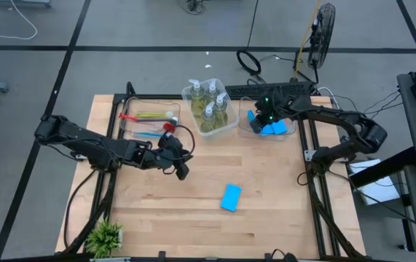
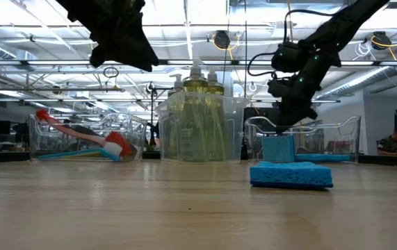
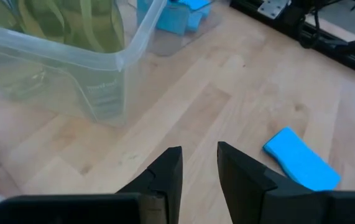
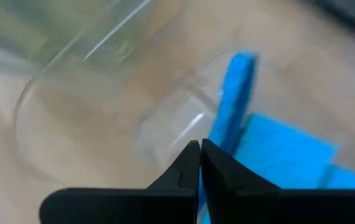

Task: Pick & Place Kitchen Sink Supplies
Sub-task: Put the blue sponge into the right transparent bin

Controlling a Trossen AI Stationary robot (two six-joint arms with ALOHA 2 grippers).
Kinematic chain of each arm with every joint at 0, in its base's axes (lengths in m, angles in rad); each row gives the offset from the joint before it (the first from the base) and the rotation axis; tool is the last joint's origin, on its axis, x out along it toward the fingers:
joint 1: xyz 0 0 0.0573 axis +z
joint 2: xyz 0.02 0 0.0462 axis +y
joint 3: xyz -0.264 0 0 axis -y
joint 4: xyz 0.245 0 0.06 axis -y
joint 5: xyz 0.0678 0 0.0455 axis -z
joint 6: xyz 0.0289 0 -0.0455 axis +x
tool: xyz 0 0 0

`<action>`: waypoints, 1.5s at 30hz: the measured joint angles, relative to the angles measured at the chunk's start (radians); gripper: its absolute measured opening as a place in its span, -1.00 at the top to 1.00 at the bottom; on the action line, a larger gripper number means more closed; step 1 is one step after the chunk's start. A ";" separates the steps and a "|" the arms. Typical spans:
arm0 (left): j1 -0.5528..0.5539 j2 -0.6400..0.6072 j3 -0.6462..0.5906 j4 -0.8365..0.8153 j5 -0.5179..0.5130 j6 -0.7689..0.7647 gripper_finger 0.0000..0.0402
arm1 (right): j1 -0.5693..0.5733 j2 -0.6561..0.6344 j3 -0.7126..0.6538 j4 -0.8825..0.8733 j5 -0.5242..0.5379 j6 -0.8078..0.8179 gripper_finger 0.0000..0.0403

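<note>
Sponges first, since that's the sorting I'm on right now: one flat blue sponge (image 1: 230, 197) is lying loose on the bare wood toward the near side of the table (image 1: 280, 211), a bit right of centre and well apart from everything else. I reckon it's the last one left to go in.

Going farther back, my left gripper (image 1: 181, 172) hangs over the middle of the table, nothing in it, fingers slightly parted with clear daylight between them in the left wrist view. It's angled toward the loose sponge, so I'd judge it's lined up for that pick next.

Behind it on the far left is the clear brush bin (image 1: 146, 121) with the red dish brush (image 1: 165, 126) leaning out of one end and the blue and yellow-green ones lying flat inside.

The middle bin (image 1: 209, 108) holds the pump bottles of yellowish soap (image 1: 208, 110) standing upright, packed close so they stay up.

Far right is the sponge bin (image 1: 267, 125), with blue sponges (image 1: 273, 129) stacked in it, one propped on edge against the wall. My right gripper (image 1: 264, 116) sits just above that bin, fingers pinched fully together and holding nothing, but it looks like it's still busy there. The tilted one might flop over, no big deal.
</note>
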 joint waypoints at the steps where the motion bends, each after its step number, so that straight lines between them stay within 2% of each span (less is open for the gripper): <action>1: 0.000 0.001 0.000 -0.002 0.000 0.000 0.49 | 0.000 -0.002 0.005 -0.001 0.029 -0.004 0.99; 6: 0.000 0.001 0.000 -0.002 -0.008 0.004 0.49 | -0.012 -0.017 0.015 -0.058 0.119 -0.003 0.99; 8: 0.001 0.001 0.000 -0.001 -0.009 0.004 0.49 | -0.016 -0.027 0.015 -0.066 0.106 -0.011 0.99; 14: 0.016 0.001 0.000 0.001 -0.009 0.005 0.49 | 0.000 -0.053 0.016 0.026 -0.020 -0.025 0.99; 26: 0.021 0.001 0.000 0.001 -0.008 0.016 0.49 | -0.002 0.054 0.015 0.011 -0.042 -0.009 0.99; 40: 0.021 0.001 0.000 0.001 -0.003 0.016 0.49 | -0.004 0.023 0.015 -0.024 0.128 0.031 1.00; 45: 0.021 0.001 0.000 0.000 -0.002 0.021 0.49 | -0.031 0.019 0.015 -0.112 0.147 0.029 1.00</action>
